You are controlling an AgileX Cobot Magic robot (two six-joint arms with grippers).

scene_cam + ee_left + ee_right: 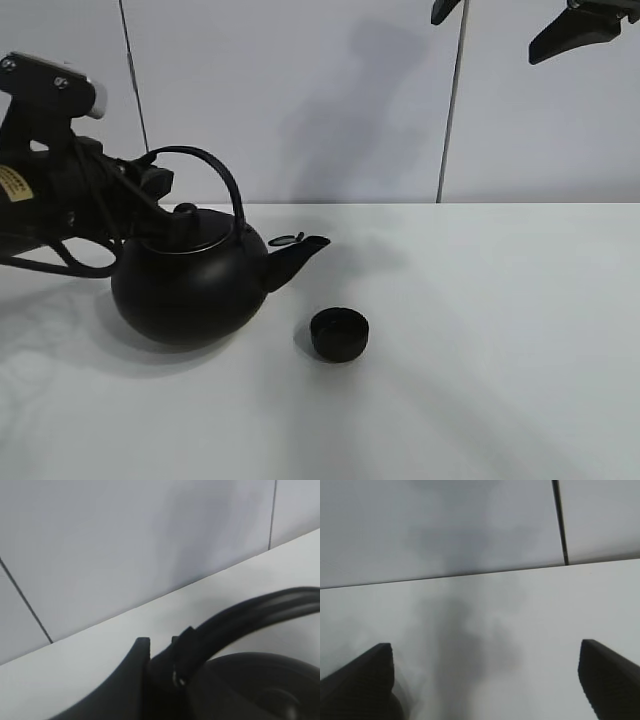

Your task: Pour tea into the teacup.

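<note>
The teacup (339,334), a tiny low black cup, stands on the white table (480,330) in the middle. The big round black kettle (190,280) sits just left of it, and its spout (298,256) points right, ending above and slightly left of the cup. My left gripper (160,187) is shut on the kettle's arched handle (215,170) near its left base. The left wrist view shows the fingers (142,652) clamped on the handle (250,612). My right gripper (510,22) hangs open and empty high at the top right, its fingers (365,672) wide apart.
A pale panelled wall (350,100) runs along the back edge of the table. A small dark loop (285,239) lies beside the spout's base.
</note>
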